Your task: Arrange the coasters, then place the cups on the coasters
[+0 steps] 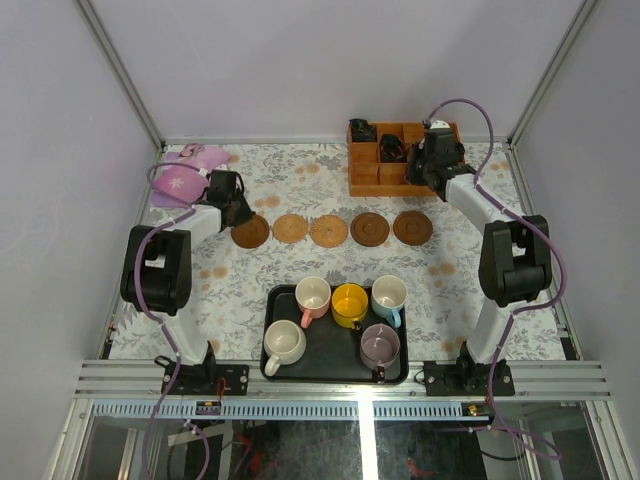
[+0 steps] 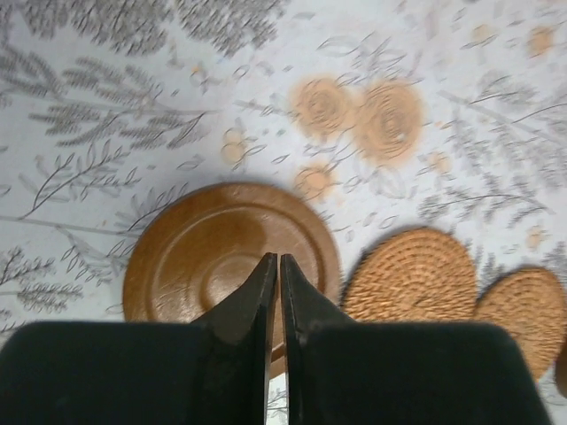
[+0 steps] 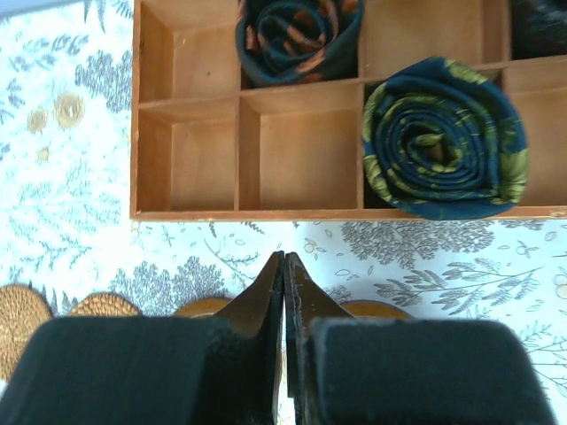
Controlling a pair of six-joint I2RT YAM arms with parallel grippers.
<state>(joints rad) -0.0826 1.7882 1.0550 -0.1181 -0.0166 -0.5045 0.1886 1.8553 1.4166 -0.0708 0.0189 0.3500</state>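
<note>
Five round coasters lie in a row across the mid table: a dark one [image 1: 250, 232], two woven ones [image 1: 291, 229] [image 1: 329, 231] [image 1: 370, 229], and two brown ones [image 1: 412, 227]. Five cups stand on the black tray [image 1: 335, 368]: cream [image 1: 285, 343], pink [image 1: 313, 295], yellow [image 1: 350, 303], light blue [image 1: 388, 296], mauve [image 1: 380, 347]. My left gripper [image 1: 241, 213] [image 2: 275, 258] is shut and empty, hovering over the smooth brown coaster [image 2: 204, 252] at the row's left end. My right gripper [image 1: 421, 186] [image 3: 283, 257] is shut and empty, between the right-end coaster and the box.
An orange wooden compartment box [image 1: 385, 175] [image 3: 204, 159] with dark rolled items [image 3: 443, 137] stands at the back right. A pink cloth [image 1: 183, 178] lies at the back left. Woven coasters [image 2: 409, 274] [image 2: 523, 310] sit right of the left fingers. Frame posts border the table.
</note>
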